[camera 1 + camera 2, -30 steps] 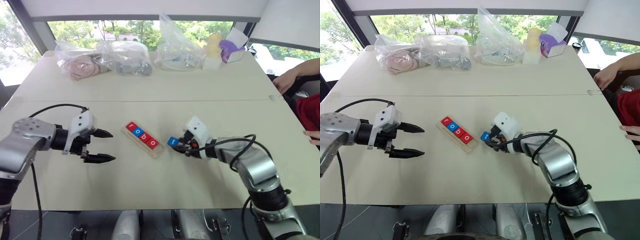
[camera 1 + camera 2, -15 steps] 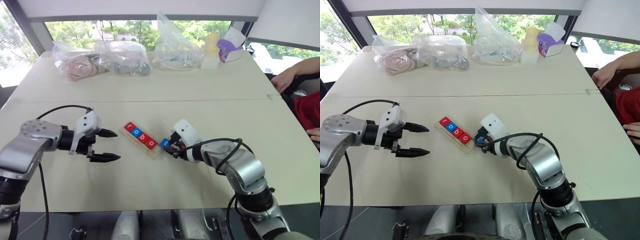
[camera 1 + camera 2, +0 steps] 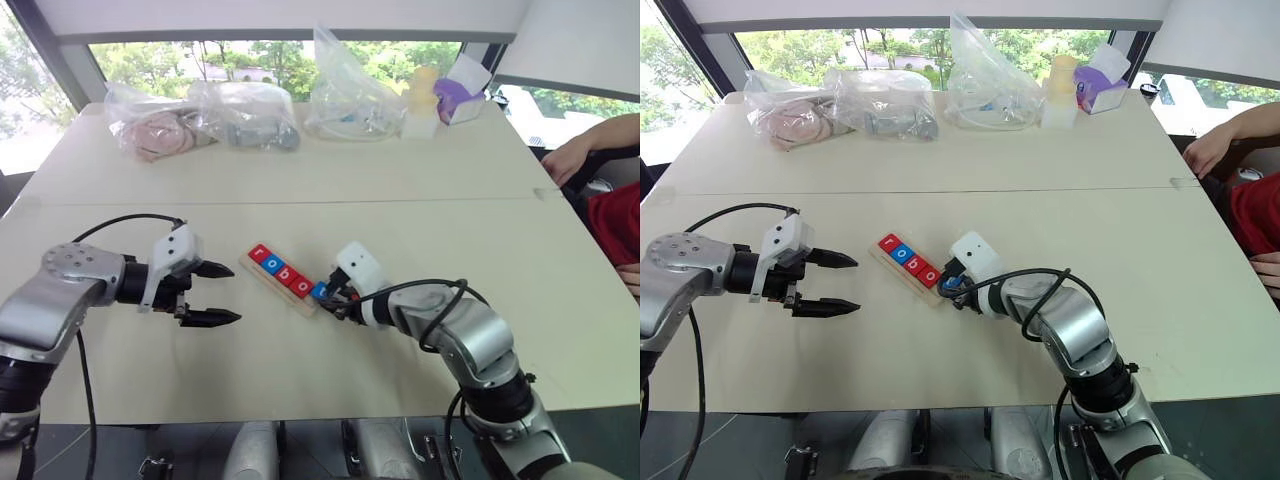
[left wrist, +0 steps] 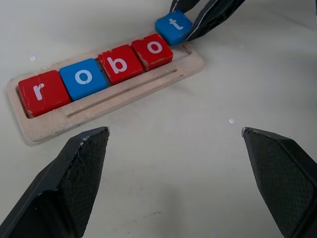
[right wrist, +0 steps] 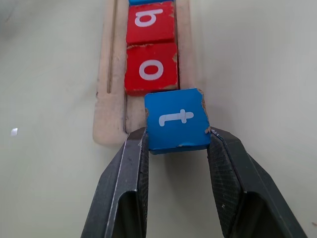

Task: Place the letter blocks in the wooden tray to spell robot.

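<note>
Your right gripper (image 5: 176, 144) has carried the blue t block (image 5: 177, 120) leftward to the wooden tray's (image 4: 111, 99) open end (clamped tight). Your left gripper (image 3: 212, 293) hangs spread wide beside the tray, which holds r, o, b, o.

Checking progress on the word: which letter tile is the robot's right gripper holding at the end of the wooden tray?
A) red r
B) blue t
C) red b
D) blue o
B: the right gripper pinches the blue square t tile at the light-wood tray's open end.
</note>
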